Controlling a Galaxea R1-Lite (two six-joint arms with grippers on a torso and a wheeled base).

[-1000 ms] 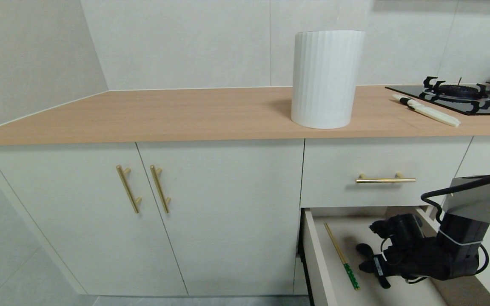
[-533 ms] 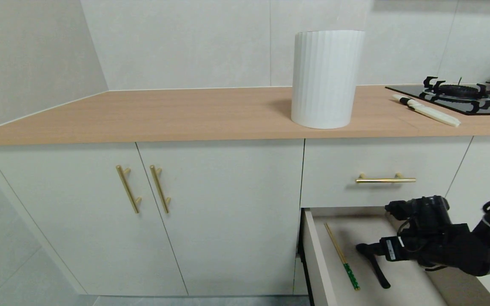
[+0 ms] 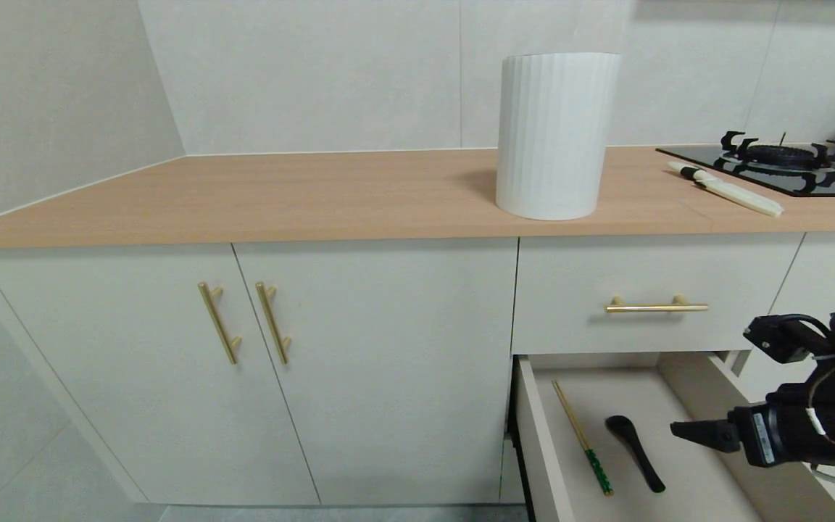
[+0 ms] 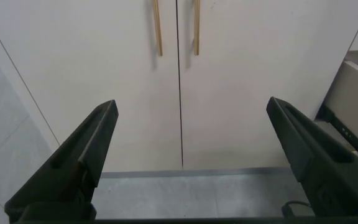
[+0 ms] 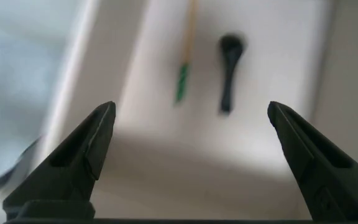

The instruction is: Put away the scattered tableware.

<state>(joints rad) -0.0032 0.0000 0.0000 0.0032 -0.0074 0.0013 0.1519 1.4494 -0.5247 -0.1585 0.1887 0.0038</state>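
Note:
A black spoon [image 3: 633, 449] and a pair of wooden chopsticks with green ends [image 3: 583, 439] lie side by side on the floor of the open lower drawer [image 3: 538, 442]. My right gripper [image 3: 711, 382] hovers open and empty over the drawer's right side, apart from the spoon. The right wrist view looks down between its spread fingers at the spoon [image 5: 229, 81] and chopsticks [image 5: 187, 56]. A white sheathed knife [image 3: 725, 188] rests on the wooden counter [image 3: 316, 196]. My left gripper [image 4: 191, 104] is open and empty, low in front of the cabinet doors [image 4: 241, 93].
A tall white ribbed container [image 3: 555, 134] stands on the counter above the drawers. A black gas hob [image 3: 787, 163] sits at the far right. The upper drawer [image 3: 657, 290] is closed, with a gold handle [image 3: 657, 307]. Two cabinet doors with gold handles [image 3: 243, 322] are closed on the left.
My right gripper has drawn back to the right and upward, away from the spoon. The spoon stays lying in the drawer beside the chopsticks.

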